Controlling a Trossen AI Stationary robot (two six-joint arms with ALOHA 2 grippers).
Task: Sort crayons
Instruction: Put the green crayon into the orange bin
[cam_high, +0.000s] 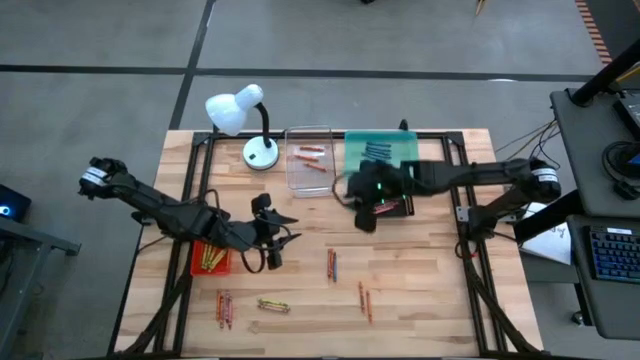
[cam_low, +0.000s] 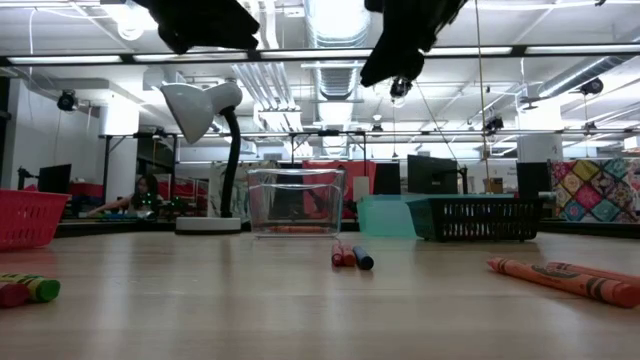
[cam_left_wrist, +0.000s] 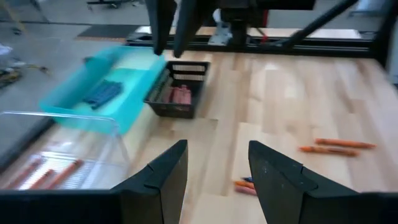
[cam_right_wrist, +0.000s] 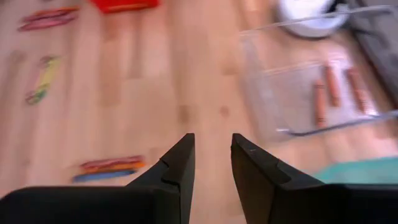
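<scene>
From the high view I have the left gripper (cam_high: 268, 232) hovering over the tabletop's middle, just beside the red tray (cam_high: 210, 259) near the left edge, which already holds yellow crayons. The right gripper (cam_high: 366, 205) hangs beside the black tray (cam_high: 392, 207), in front of the teal tray (cam_high: 380, 152) and the clear tray (cam_high: 309, 158) at the far edge. Loose crayons lie toward the near edge: a red-and-blue group (cam_high: 331, 264) at centre, orange ones (cam_high: 365, 300) right of it, a yellow-green bunch (cam_high: 273, 305) and a reddish bunch (cam_high: 224, 308) toward the near-left corner. The central group sits between both grippers, long axis running near-to-far; I judge the left gripper slightly nearer.

The low view shows both arms well above the table, nothing hanging from either.

Through the left wrist view, my left fingers (cam_left_wrist: 163, 174) stand apart and empty, with the teal tray's blue crayons, the black tray's red ones and loose orange crayons (cam_left_wrist: 329, 146) ahead.

Through the right wrist view, the right fingers (cam_right_wrist: 180, 167) are narrowly apart, gripping nothing; the red-and-blue group (cam_right_wrist: 109, 168) lies off to one side of them, crosswise to the finger gap, so I'd need to swing over and rotate before descending.
</scene>
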